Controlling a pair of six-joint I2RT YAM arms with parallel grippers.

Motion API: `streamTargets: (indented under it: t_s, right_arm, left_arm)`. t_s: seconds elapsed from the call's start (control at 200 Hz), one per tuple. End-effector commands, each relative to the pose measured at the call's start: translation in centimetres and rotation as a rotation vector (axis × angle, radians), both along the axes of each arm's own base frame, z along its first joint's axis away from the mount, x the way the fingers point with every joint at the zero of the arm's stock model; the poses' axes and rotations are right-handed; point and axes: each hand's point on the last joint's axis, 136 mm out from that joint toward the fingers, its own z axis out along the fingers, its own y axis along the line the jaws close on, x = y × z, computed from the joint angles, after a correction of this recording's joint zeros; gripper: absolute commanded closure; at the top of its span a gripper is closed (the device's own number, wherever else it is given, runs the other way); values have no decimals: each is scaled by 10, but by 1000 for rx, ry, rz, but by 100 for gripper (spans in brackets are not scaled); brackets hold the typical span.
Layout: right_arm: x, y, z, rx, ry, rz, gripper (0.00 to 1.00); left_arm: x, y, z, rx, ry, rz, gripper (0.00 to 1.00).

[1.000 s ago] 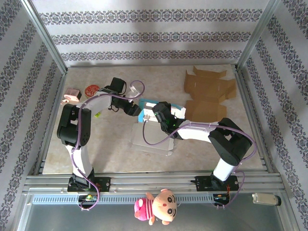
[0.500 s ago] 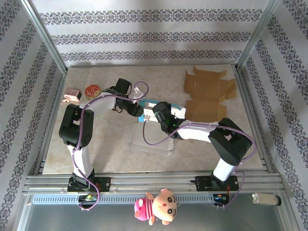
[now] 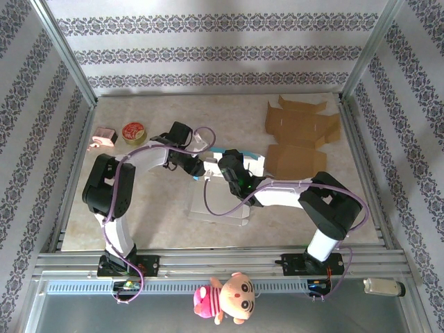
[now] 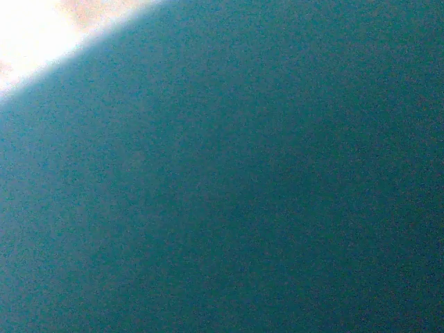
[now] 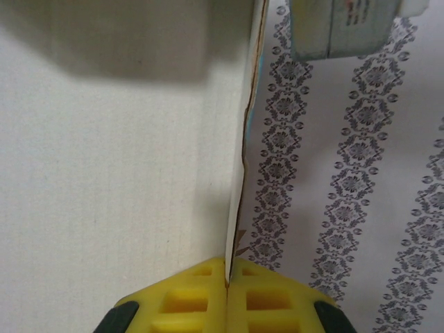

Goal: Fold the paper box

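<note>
The left arm [image 3: 139, 156] reaches inward, the left claw [image 3: 199, 168] now at the white-and-teal paper box [image 3: 255, 159] mid-surface, perhaps pressing it; its grip cannot be told. The right claw [image 5: 227, 274] clenches a box panel edge, so folding looks under way. Beyond, striped-wallpaper walls [image 3: 208, 52] enclose the beige surface [image 3: 152, 215]; flat brown cardboard sheets [image 3: 302, 128] lie far right.

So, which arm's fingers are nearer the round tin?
Left. The left fingers are right of the tin, at the paper box; the right fingers, shut on the box, lie farther right.
</note>
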Motion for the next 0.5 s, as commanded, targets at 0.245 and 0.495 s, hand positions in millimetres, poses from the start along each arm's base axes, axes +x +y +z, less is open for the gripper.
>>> streamTargets:
  t_s: [0.245,0.495]
  right_arm:
    - [-13,-2,8,-47,-98,-3,96]
    - [-14,-4,9,-58,-115,5,96]
  left_arm:
    - [-14,-3,18,-47,-74,-35,28]
    - [-35,10,96,-222,-404,57,7]
